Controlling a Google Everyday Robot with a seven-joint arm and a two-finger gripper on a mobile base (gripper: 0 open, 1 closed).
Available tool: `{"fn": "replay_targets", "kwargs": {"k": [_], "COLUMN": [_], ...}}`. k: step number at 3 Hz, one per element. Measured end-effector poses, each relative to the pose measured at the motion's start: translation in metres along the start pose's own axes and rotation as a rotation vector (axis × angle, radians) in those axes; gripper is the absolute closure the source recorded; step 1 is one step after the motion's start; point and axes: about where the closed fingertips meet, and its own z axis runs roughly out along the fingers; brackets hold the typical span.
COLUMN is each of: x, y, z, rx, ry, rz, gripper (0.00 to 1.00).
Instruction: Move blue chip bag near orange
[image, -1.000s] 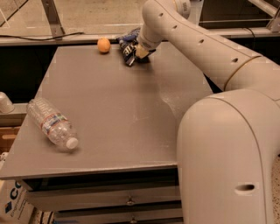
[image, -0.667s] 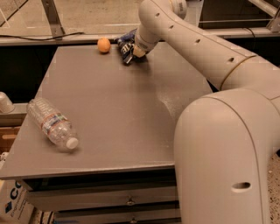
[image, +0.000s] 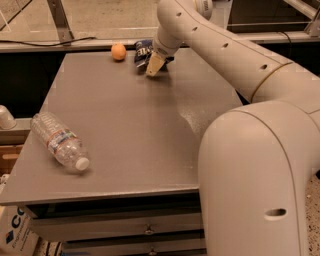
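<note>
Blue chip bag (image: 143, 49) sits at the far edge of the table (image: 150, 130), just right of the orange (image: 118, 51), near it but with a sliver of grey between them. Crinkled navy foil, white lettering facing the camera.

Surface: matte grey tabletop, drawers (image: 125, 231) below the front edge. A clear water bottle (image: 60, 142) lies on its side at the near left, white cap pointing toward the front corner, well apart from the fruit and bag. Beyond the table is a pale floor with a metal frame leg (image: 60, 20) and a black cable (image: 50, 42) along a ledge.

Arm (image: 225, 55): white, reaching in from the right foreground, bending over the far edge and angling down and left. The gripper (image: 154, 64) is at the bag's right side, tip down against the tabletop (touching or overlapping the foil).

Hard to make out: the wrist covers the bag's right half, but the gripper is open, not clamped on the bag. The arm's big near segment blocks the table's right front corner.
</note>
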Motion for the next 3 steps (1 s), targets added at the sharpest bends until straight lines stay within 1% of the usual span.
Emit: {"fn": "replay_targets", "kwargs": {"k": [1,2,3], "x": [0.000,0.003,0.014], "y": [0.000,0.001,-0.005], "z": [-0.001,-0.012,-0.039], "rx": [-0.002,-0.020,-0.045], "ry": [0.000,-0.016,-0.062], "rz": [0.000,0.015,0.047], "gripper": [0.00,0.00,0.00]}}
